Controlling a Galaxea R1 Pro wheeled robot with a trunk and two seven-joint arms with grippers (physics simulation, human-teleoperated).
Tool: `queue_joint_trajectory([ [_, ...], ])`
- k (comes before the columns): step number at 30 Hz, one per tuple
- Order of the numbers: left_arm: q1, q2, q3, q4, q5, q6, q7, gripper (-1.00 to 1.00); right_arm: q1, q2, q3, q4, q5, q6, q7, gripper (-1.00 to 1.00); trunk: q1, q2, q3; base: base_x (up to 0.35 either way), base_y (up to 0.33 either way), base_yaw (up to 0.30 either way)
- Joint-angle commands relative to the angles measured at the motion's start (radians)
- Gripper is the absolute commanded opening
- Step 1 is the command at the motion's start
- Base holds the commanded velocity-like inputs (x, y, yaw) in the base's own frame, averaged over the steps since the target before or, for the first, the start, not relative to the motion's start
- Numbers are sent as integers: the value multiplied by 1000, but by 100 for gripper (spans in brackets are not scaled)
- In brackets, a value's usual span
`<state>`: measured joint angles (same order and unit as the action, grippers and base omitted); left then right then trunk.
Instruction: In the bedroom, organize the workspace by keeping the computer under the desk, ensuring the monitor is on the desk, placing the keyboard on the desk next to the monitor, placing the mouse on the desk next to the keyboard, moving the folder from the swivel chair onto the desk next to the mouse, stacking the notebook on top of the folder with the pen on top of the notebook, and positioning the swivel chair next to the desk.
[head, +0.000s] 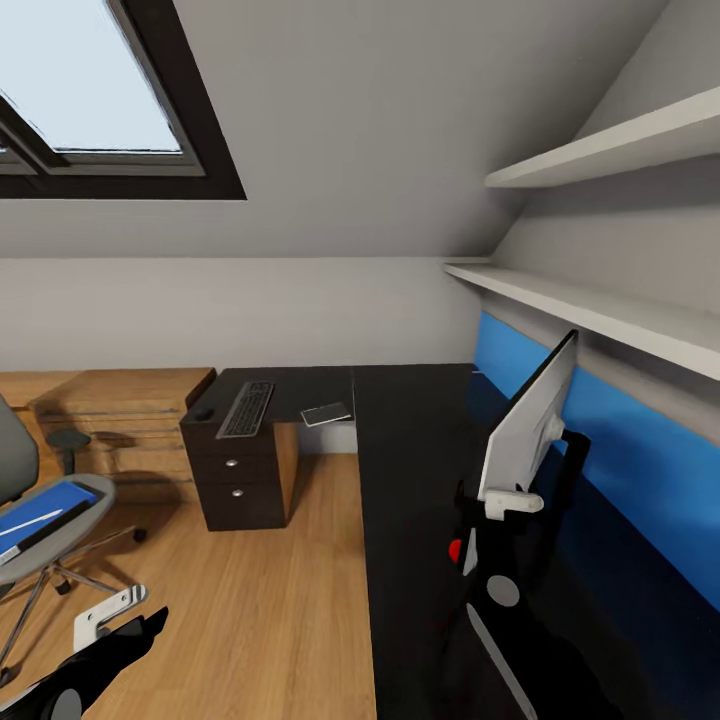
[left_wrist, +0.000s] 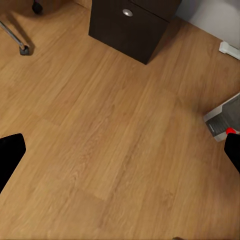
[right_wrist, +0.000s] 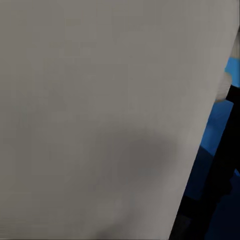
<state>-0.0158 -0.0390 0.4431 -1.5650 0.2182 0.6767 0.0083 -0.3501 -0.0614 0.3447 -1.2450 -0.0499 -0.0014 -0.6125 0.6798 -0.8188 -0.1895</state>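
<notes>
The monitor (head: 527, 425) stood tilted on the desk (head: 415, 480), its white back directly before the right gripper (head: 490, 500), whose grip could not be told. Placing the monitor appeared in hand; the next move called for setting it upright. The left gripper (left_wrist: 120, 150) hung spread, empty, above bare floor. Beyond lay the keyboard (head: 246, 408); the folder (head: 40, 510) waited on the swivel chair (head: 45, 520).

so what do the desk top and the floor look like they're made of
The desk top looks like glossy black laminate or lacquer: it mirrors the blue wall panel. The floor looks like light wood planks with a satin finish, going by its grain and seams.
</notes>
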Motion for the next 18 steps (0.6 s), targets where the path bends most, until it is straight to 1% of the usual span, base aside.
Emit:
queue_joint_trajectory([
  [1, -1, -1, 2, -1, 7, 6, 1, 100, -1, -1, 1, -1, -6, 0, -9, 100, 0, -1, -2, 6, 0, 0],
  [8, -1, -1, 2, -1, 7, 6, 1, 100, -1, 0, -22, -1, -7, 3, -47, 100, 0, -1, -2, 2, 0, 0],
  [12, -1, -2, 2, -1, 7, 6, 1, 100, -1, 0, -24, -1, -7, 4, -57, 100, 0, -1, -2, 0, 0, 0],
  [15, -1, -1, 2, -1, 7, 6, 1, 100, -1, 0, -25, -1, -8, 4, -58, 100, 0, -1, -2, -104, -99, 0],
  [18, -1, -1, 3, -1, 7, 7, 1, 100, -1, 0, -25, -1, -8, 4, -58, 100, 0, -1, -2, -199, -187, 0],
])
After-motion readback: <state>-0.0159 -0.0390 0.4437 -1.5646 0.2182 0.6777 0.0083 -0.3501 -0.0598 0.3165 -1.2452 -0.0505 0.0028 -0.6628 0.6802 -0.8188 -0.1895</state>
